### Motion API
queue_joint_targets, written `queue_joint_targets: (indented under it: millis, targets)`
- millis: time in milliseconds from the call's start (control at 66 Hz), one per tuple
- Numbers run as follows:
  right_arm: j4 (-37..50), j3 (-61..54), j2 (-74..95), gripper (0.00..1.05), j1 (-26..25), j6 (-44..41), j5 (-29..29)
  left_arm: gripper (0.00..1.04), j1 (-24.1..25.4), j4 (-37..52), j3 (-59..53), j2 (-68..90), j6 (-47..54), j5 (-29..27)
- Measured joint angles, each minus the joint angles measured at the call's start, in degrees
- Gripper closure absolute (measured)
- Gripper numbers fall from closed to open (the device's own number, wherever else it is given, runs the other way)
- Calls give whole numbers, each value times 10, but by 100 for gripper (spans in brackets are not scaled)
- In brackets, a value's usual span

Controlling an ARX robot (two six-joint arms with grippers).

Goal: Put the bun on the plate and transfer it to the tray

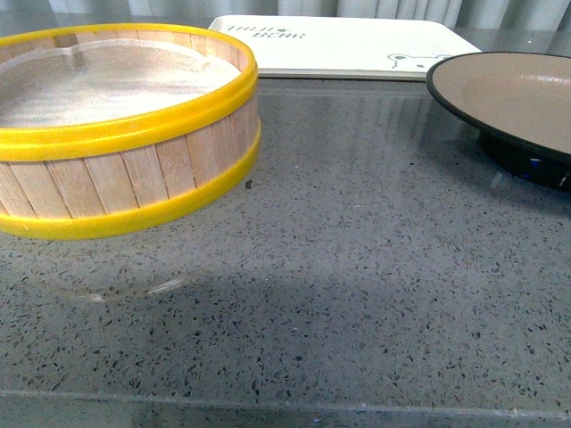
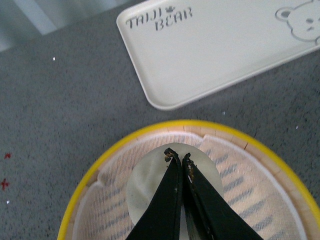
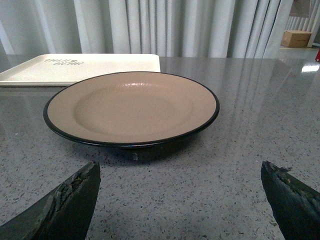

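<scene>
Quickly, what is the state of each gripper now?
Left gripper: shut, holding nothing, above the bun.
Right gripper: open, empty, facing the plate.

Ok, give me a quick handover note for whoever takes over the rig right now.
Left gripper: shut, holding nothing, poised over the bun.
Right gripper: open, facing the plate.
Bun lies in the steamer basket. Plate is empty, standing on the table, off the tray. Tray is bare where visible.
Done: nothing yet.
Left: bun onto plate, then plate onto tray.
</scene>
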Motion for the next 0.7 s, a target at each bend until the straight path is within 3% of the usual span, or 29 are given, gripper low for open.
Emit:
queue_joint_targets:
  millis: [212,545,696]
  targets:
    - [0,0,0,9,0,0,0,101,-41,-23,94,64,5,-8]
    - [0,0,0,9,0,0,0,101,-184,-5,212,151,-19,27]
    - [0,0,0,9,0,0,0,101,-224,17,242,216,-19,40]
